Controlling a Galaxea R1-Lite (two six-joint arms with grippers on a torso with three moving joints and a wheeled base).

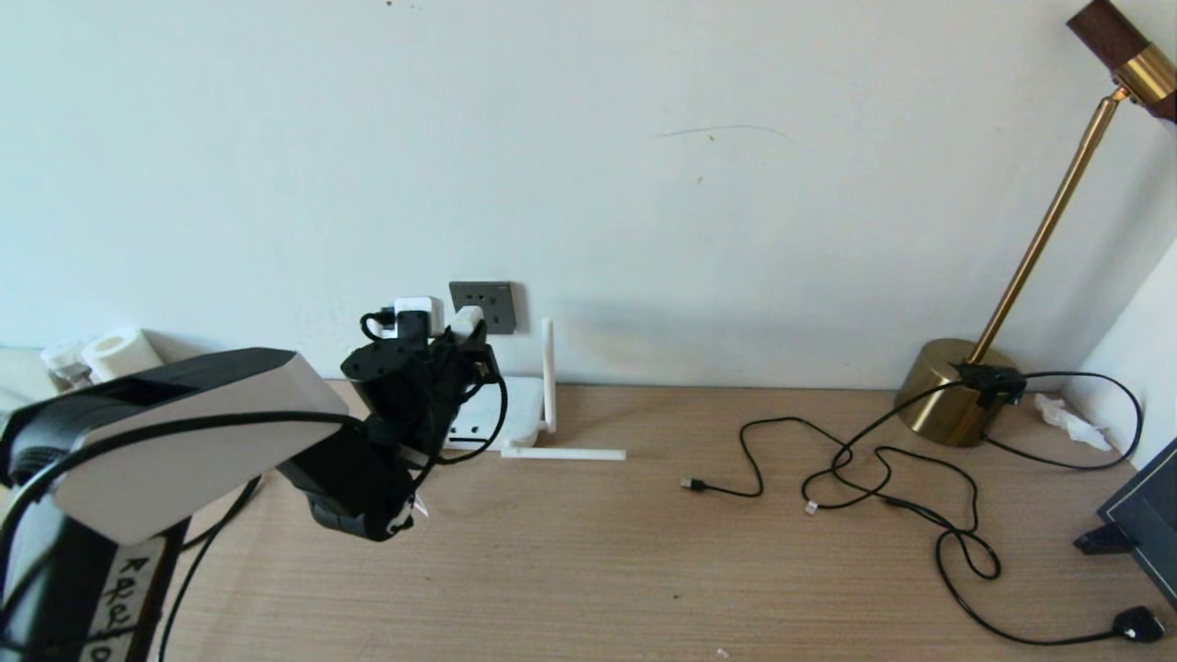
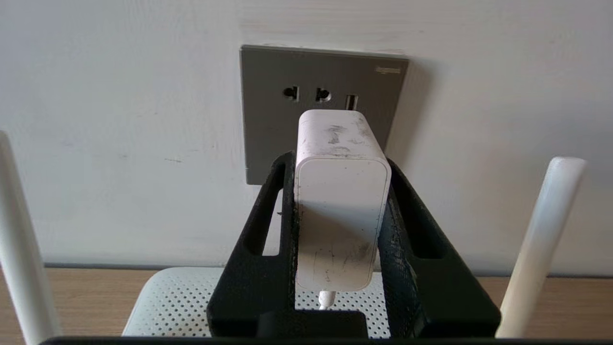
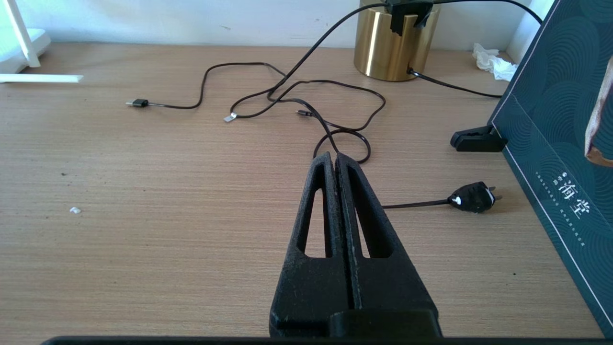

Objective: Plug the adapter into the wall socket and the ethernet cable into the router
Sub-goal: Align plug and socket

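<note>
The adapter [image 2: 341,201] sits pinched between the left tool's [image 2: 337,163] black fingers [image 2: 268,225], its front end against the lower part of the wall socket [image 2: 268,105], above the router [image 2: 177,302]. The right tool [image 3: 335,160] hangs fully closed and empty over the surface [image 3: 143,191].

A wooden tabletop [image 1: 588,570] runs up to a plain white wall [image 1: 644,184]. At the far right corner stands a brass lamp base [image 1: 952,391] with a slim brass stem [image 1: 1044,234] leaning up to the right. A crumpled white tissue [image 1: 1067,421] lies just beside that base. Thin black cables [image 1: 919,496] loop loosely across the right half of the tabletop, one ending in a small black plug [image 3: 471,197] near the right edge. A dark teal patterned box [image 3: 555,143] stands at the right edge, with a black clip [image 3: 478,140] at its foot. At the far left, against the wall, sit two white rolls [image 1: 115,354].
</note>
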